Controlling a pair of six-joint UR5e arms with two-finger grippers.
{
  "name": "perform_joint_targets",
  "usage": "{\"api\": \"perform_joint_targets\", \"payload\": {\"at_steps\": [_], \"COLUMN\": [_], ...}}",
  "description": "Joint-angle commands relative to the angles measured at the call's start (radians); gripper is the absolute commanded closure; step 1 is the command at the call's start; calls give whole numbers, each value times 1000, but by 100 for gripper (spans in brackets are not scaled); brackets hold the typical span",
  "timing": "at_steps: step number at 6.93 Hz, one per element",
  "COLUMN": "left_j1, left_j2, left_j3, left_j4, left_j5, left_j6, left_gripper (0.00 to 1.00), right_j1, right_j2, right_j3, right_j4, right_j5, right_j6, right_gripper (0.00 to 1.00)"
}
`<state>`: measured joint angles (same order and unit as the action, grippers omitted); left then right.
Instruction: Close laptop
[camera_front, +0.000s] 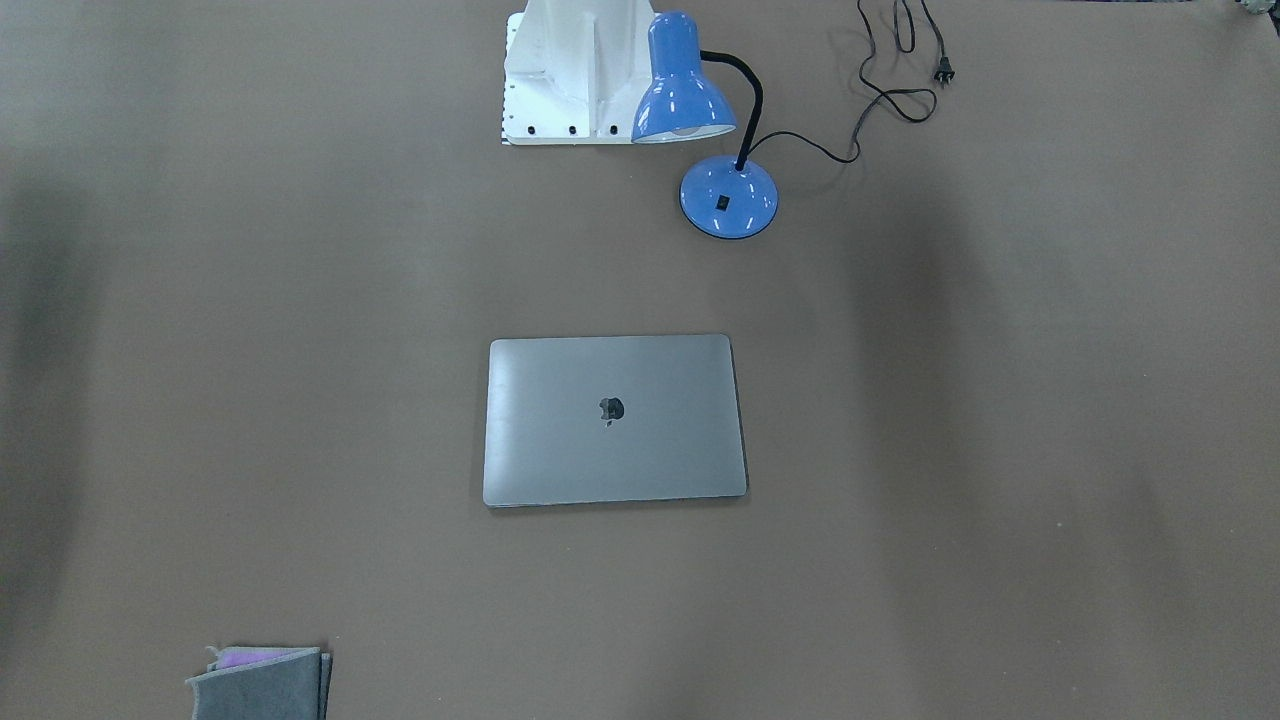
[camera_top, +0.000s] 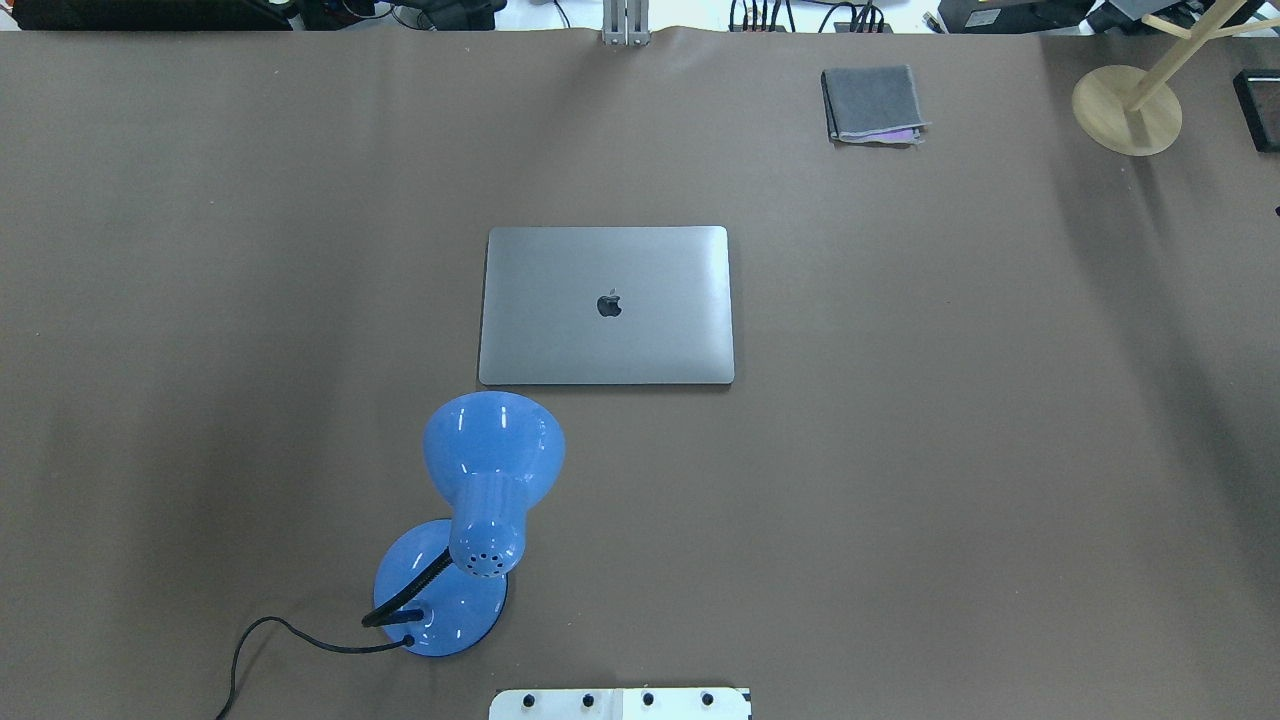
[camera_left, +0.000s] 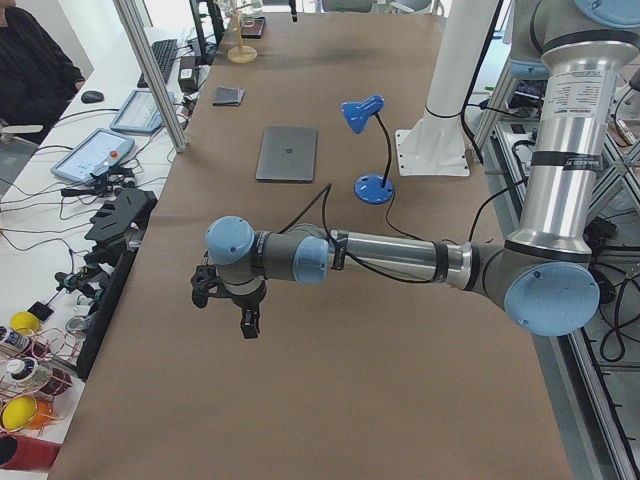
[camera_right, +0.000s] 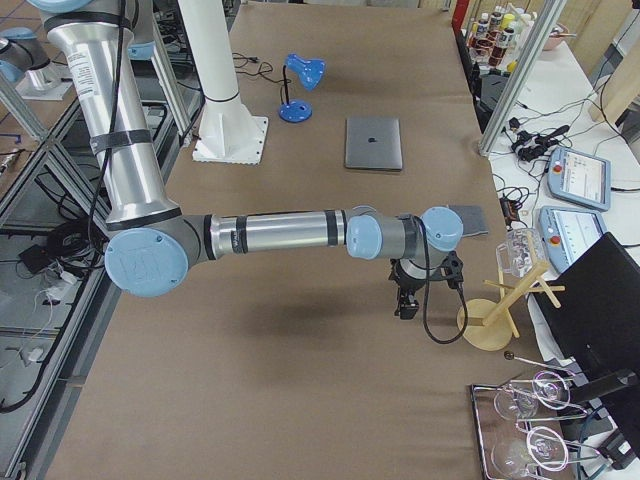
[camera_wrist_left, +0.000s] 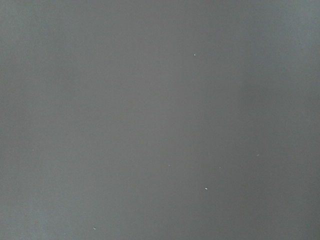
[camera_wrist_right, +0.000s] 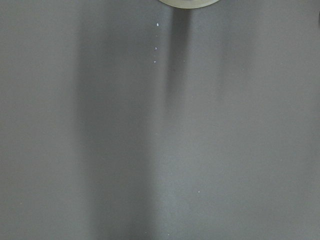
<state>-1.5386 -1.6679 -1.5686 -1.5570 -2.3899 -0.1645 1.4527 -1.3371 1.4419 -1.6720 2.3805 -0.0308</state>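
Nearest the robot's base, on its left side, you've got the glossy blue gooseneck lamp (camera_top: 490, 470), its shade tipped toward the slim grey metal laptop (camera_top: 606, 305). The laptop lies flat at the middle of the brown desk (camera_top: 950, 450) with its lid fully down and the dark logo facing up. Farther out on the right sits the small folded grey felt pouch (camera_top: 872, 104), then the round-footed wooden stand (camera_top: 1127, 110).

The left end effector (camera_left: 228, 305) hangs over the desk's left end, well apart from the laptop. The right end effector (camera_right: 408, 300) hangs over the right end, near the stand. Each shows in 1 side view only, and its fingers are spread.
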Motion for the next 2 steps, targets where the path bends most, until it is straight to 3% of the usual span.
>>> {"api": "perform_joint_targets", "payload": {"at_steps": [1,2], "left_j1": [0,0], "left_j2": [-1,-1], "left_j3": [-1,-1], "left_j4": [0,0], "left_j5": [0,0], "left_j6": [-1,-1], "left_gripper": [2,2], "right_j1": [0,0], "right_j2": [1,3], "right_j3": [0,-2], "right_j4": [0,0], "right_j5": [-1,-1], "right_j6": [0,0], "right_gripper": [0,0]}}
